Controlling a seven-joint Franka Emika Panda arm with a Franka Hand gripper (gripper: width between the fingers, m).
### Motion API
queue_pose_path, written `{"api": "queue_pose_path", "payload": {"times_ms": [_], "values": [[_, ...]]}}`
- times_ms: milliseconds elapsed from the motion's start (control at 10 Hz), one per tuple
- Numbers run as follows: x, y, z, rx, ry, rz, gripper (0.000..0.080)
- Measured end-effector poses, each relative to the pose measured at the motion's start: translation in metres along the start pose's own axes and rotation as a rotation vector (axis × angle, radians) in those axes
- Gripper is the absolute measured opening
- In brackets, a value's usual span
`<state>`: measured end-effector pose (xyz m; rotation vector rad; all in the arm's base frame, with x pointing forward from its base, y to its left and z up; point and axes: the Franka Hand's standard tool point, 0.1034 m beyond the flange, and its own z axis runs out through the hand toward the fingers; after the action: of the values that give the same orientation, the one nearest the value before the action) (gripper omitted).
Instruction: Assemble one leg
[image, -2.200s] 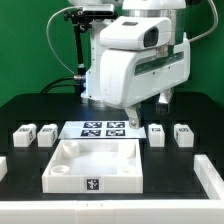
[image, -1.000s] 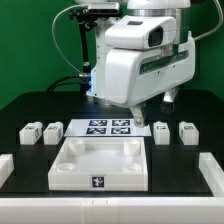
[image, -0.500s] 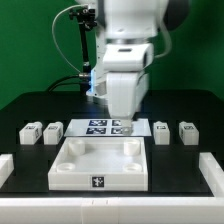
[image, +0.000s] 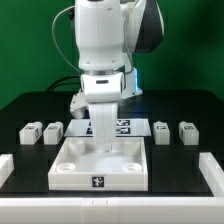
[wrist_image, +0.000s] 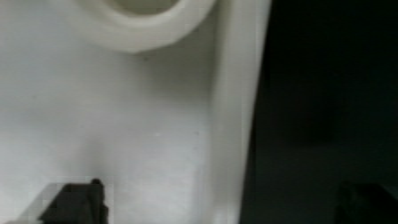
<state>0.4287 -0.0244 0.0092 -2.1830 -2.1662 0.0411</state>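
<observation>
Jaws stand apart and clamp nothing: in the wrist view the two dark fingertips (wrist_image: 75, 200) sit wide, with the white tray's rim running between them. Half a second ago the arm was still raised at the back of the table. It has since swung forward and dropped, so the gripper (image: 103, 143) now meets the tray (image: 70, 178) at its twelve o'clock wall and hides much of the marker board (image: 124, 127) behind it. I judge this to be a grasp on the tray to position it before any leg goes in, not leg work proper. The legs (image: 52, 130) lie untouched on the black table (image: 25, 152), two at ten o'clock of the tray and two at two o'clock, well apart from the gripper. They are small, blocky pieces of matte white plastic bearing square tags. The tray is smooth, square and raised-rimmed, with a round socket (wrist_image: 151, 20) near a corner.
</observation>
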Motion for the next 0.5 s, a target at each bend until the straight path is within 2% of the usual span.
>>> {"api": "queue_pose_path", "payload": {"times_ms": [200,400,500], "values": [[-0.001,-0.0002,0.0001,0.0,0.0,0.001,0.0635],[-0.0012,-0.0006,0.0005,0.001,0.0,0.001,0.0277],[-0.0012,-0.0007,0.0006,0.002,0.0,0.002,0.0142]]}}
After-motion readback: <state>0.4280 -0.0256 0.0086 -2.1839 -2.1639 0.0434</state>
